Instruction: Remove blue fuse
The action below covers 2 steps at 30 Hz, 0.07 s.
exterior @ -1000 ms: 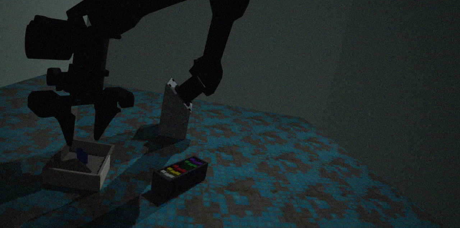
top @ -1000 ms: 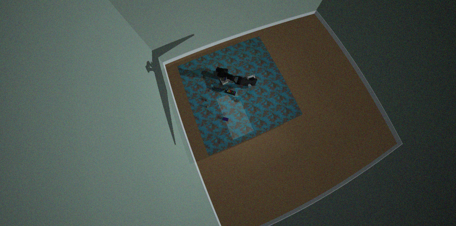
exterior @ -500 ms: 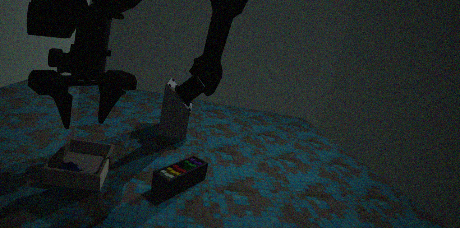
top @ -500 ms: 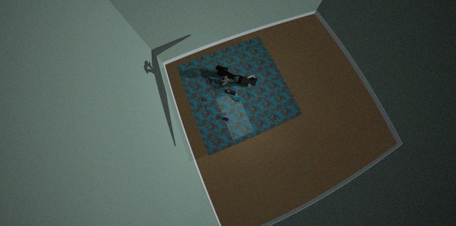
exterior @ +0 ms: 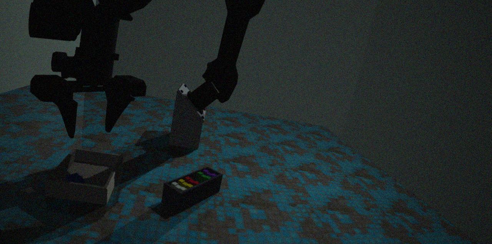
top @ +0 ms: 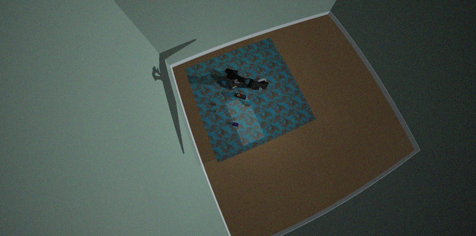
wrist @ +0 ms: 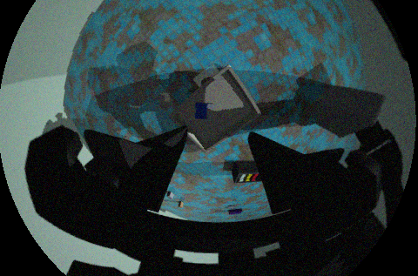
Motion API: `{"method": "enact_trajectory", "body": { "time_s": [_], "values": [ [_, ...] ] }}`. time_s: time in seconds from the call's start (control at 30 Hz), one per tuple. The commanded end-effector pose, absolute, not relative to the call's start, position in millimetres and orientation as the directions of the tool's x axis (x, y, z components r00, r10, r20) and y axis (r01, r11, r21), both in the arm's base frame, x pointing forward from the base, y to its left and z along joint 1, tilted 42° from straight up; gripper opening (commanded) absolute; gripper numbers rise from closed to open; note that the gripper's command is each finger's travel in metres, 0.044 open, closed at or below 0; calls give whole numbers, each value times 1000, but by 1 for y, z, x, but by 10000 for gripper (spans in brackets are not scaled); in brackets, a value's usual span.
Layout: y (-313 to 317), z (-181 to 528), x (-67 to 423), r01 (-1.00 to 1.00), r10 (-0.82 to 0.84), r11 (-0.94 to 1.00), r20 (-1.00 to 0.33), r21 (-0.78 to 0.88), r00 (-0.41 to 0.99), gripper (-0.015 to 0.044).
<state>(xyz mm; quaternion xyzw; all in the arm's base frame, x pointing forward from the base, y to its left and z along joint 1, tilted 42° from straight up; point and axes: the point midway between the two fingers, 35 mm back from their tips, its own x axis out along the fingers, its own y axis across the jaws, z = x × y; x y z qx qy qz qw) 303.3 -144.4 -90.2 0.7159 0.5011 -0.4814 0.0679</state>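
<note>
The blue fuse (exterior: 75,178) (wrist: 201,111) lies inside the grey tray (exterior: 78,194) (wrist: 245,90), clear of the fingers. My gripper (exterior: 90,133) (wrist: 218,133) is open and empty above the tray, with its two fingertips wide apart. The dark fuse block (exterior: 192,198) (top: 240,96) stands to the right of the tray in the exterior view. White, yellow, red, green and purple fuses sit in it. In the wrist view the right finger hides part of the block (wrist: 239,174). In the top view the arm partly covers the tray.
The arm's grey base stand (exterior: 186,127) is behind the tray and block. A small purple-blue box (top: 235,124) (wrist: 235,212) lies on the patterned mat (top: 286,101), away from the block. Two small things (wrist: 170,195) (wrist: 180,204) also show in the wrist view.
</note>
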Motion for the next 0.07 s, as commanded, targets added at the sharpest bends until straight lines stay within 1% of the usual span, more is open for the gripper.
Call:
{"method": "enact_trajectory", "body": {
  "time_s": [0.0, 0.03],
  "values": [
    [-144, -90, 303, 783, 652, -489, -757, -385, 34, 330],
    [-144, -90, 303, 783, 652, -489, -757, -385, 34, 330]
  ]
}}
